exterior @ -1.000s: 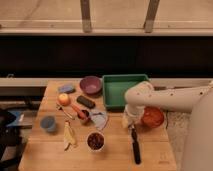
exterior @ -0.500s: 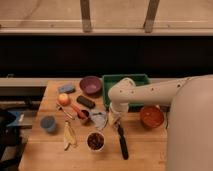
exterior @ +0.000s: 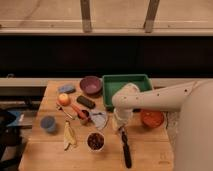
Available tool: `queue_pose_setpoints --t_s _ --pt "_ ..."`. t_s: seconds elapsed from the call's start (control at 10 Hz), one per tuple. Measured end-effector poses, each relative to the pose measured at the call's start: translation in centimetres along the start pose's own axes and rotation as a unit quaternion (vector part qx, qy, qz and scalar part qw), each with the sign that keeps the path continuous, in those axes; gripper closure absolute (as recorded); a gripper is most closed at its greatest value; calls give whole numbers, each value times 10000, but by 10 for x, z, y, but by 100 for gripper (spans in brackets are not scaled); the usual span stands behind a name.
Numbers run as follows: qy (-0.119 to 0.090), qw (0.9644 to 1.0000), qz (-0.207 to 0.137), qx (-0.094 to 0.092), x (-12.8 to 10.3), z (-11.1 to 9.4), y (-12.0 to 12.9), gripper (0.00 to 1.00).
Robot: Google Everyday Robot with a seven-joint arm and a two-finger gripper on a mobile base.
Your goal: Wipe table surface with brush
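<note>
The brush (exterior: 125, 150) is a long slim dark tool that is held slanted over the table surface (exterior: 155, 147), a light-brown wooden top. It runs from my gripper toward the front edge. My gripper (exterior: 120, 127) hangs from the white arm (exterior: 150, 100), which reaches in from the right. It is shut on the brush's upper end, in front of the green tray (exterior: 127, 80). The brush's lower end rests on the wood near the front edge.
A purple bowl (exterior: 91, 85), black block (exterior: 86, 102), red-handled scoop (exterior: 77, 111), apple (exterior: 63, 99) and blue sponge (exterior: 66, 88) sit at the back left. A grey cloth (exterior: 99, 119), dark-filled bowl (exterior: 96, 141), banana peel (exterior: 69, 135) and blue cup (exterior: 48, 123) lie left of the brush. An orange bowl (exterior: 151, 118) sits to the right.
The arm swept the brush leftward across the table, from beside the orange bowl to the middle front. In the last half second it shifted slightly back right and forward.
</note>
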Motion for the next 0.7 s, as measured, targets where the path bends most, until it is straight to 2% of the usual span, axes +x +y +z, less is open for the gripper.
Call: queue_pose_setpoints --t_s 0.2,0.3,0.5,0.7 --pt "40 9997 178 150 31 0 -42 100" --pt "31 9996 200 199 36 0 -53 100" --pt "-6 9993 192 329 38 -3 -71 100" --pt "-36 9990 100 445 31 -7 -73 100"
